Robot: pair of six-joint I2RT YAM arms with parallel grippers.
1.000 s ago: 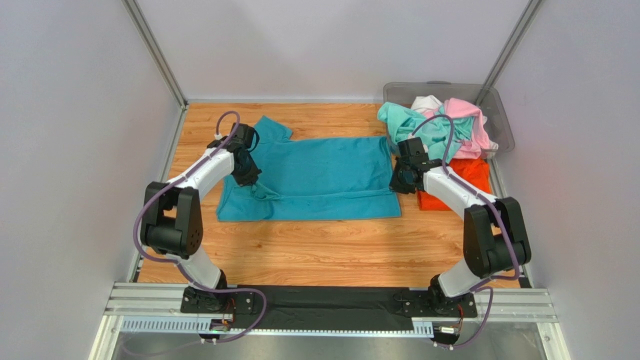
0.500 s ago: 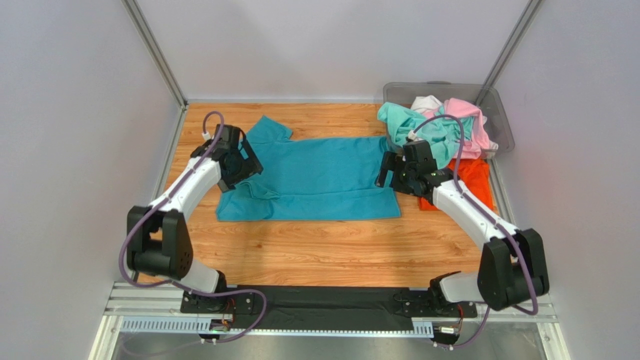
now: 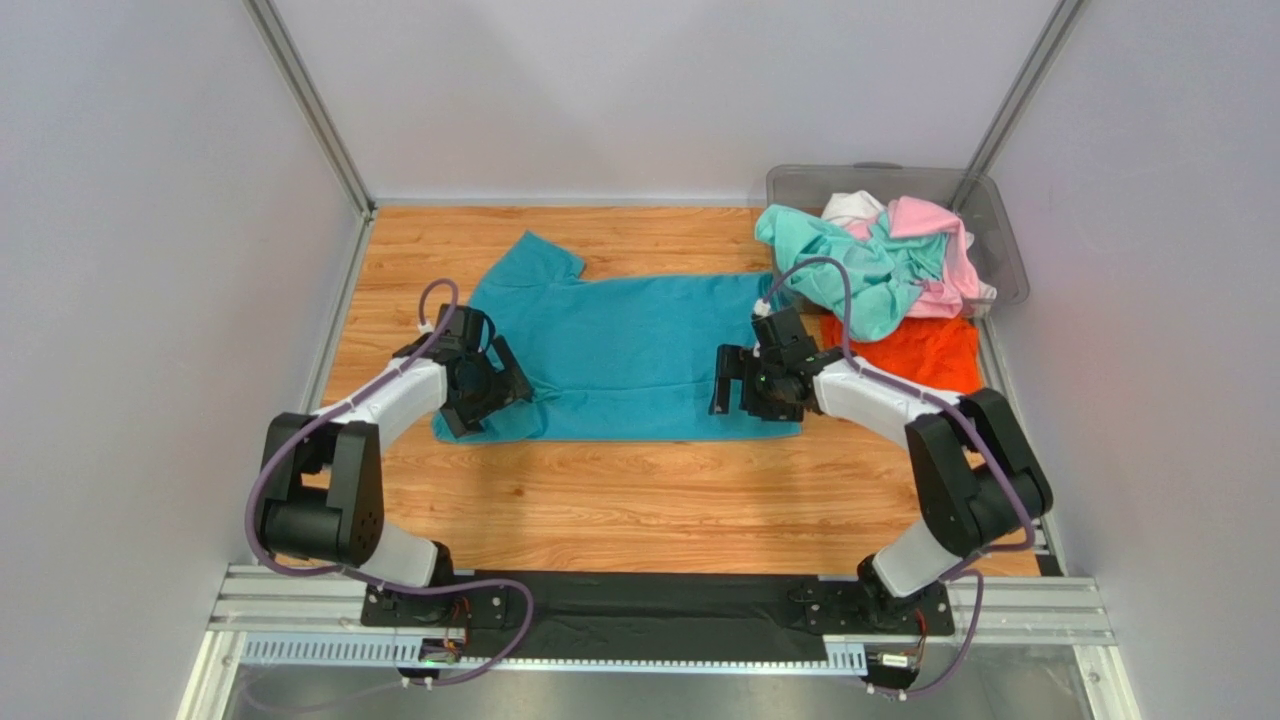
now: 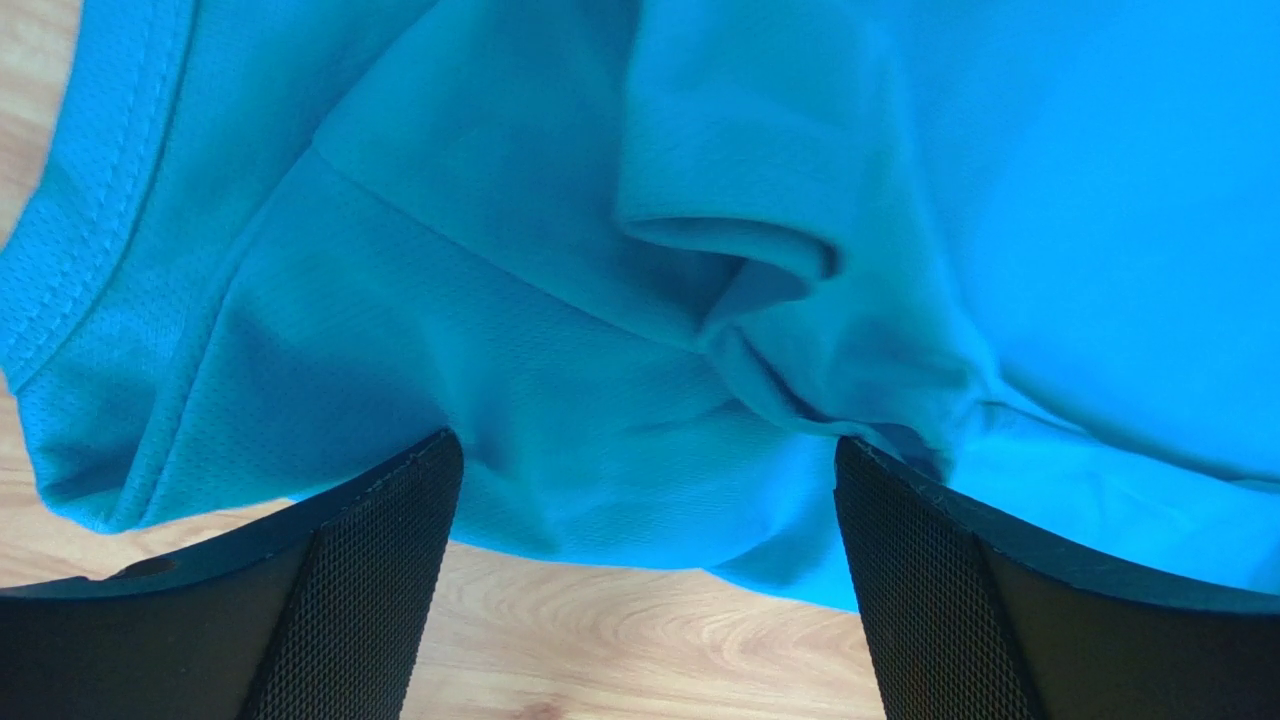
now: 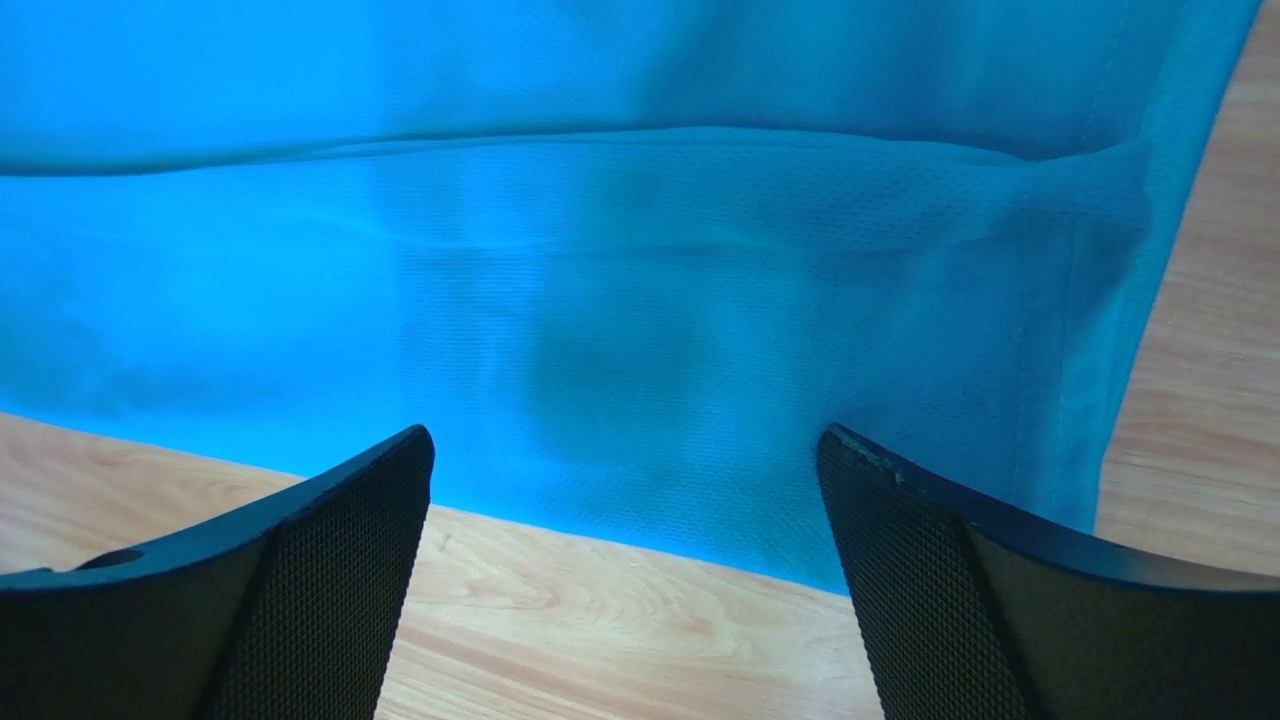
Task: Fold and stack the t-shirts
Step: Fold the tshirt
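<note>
Teal-blue t-shirt: spread flat on the table, middle of the far half, long side running left to right, with a folded band along its near edge.
Far sleeve: lies flat, pointing toward the far left corner of the table.
Near sleeve: bunched into soft folds at the shirt's near left corner.
Left tool: over the shirt's near left corner. In the wrist view the fingers stand wide apart with rumpled cloth showing between them. It grips nothing.
Right tool: over the near edge close to the shirt's right end. In the wrist view it is spread wide above the folded band and the side hem. It holds nothing.
Contact: whether either tool's fingertips touch the cloth cannot be told.
Orange t-shirt: folded flat by the right edge of the table, just beside the teal-blue shirt's right end, partly behind the right arm.
Bin: grey, translucent, at the far right corner.
Mint-green t-shirt: spills over the bin's left rim and reaches close to the teal-blue shirt's far right corner.
Pink t-shirt: heaped in the bin on the mint-green one.
White t-shirt: only a small part shows, at the back of the heap.
</note>
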